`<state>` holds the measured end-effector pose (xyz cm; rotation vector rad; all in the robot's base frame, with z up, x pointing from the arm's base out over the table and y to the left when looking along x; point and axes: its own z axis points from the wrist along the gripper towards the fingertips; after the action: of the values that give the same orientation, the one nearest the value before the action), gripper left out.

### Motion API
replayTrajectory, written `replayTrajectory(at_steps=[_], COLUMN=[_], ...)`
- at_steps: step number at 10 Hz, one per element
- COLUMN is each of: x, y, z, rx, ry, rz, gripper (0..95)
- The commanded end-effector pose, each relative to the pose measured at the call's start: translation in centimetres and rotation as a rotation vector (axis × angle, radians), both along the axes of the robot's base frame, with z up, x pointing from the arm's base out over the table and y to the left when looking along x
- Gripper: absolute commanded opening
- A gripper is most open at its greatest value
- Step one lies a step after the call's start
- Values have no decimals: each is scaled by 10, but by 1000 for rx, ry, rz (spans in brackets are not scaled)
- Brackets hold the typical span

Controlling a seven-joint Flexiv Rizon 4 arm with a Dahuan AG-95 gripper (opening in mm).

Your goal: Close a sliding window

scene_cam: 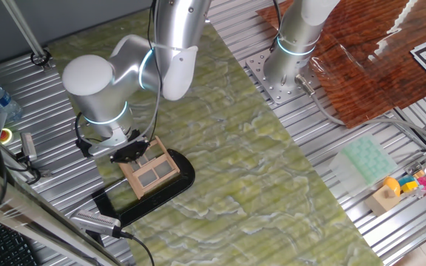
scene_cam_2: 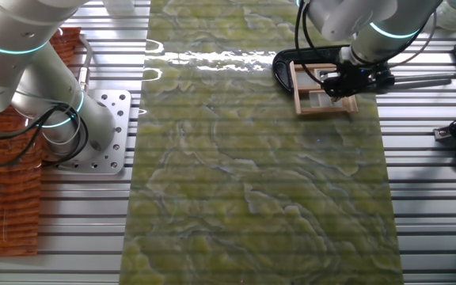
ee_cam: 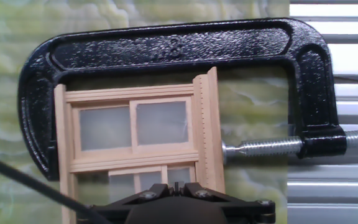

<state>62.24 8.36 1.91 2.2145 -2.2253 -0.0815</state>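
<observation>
- I see the small light tan wooden sliding window [ee_cam: 135,146] with grey panes lying flat on the green marbled mat [scene_cam_2: 252,182], held inside a black cast-iron C-clamp [ee_cam: 179,46]
- The clamp's silver threaded screw [ee_cam: 263,148] presses against the frame's right side in my hand view
- My black two-finger gripper [scene_cam: 133,152] sits right over one end of the window, at its edge; its fingers are out of sight, so I cannot tell whether they are apart or together
- A second silver arm base [scene_cam: 291,63] stands well apart on the slatted metal table [scene_cam_2: 434,222]
</observation>
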Motion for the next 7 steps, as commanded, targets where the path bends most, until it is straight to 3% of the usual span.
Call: replayTrajectory(at_steps=[1,7], x=[-1,-10], y=[0,-1], z=[-1,0], rx=[1,-2], ry=[3,11], rz=[-3,-6], gripper=[0,0])
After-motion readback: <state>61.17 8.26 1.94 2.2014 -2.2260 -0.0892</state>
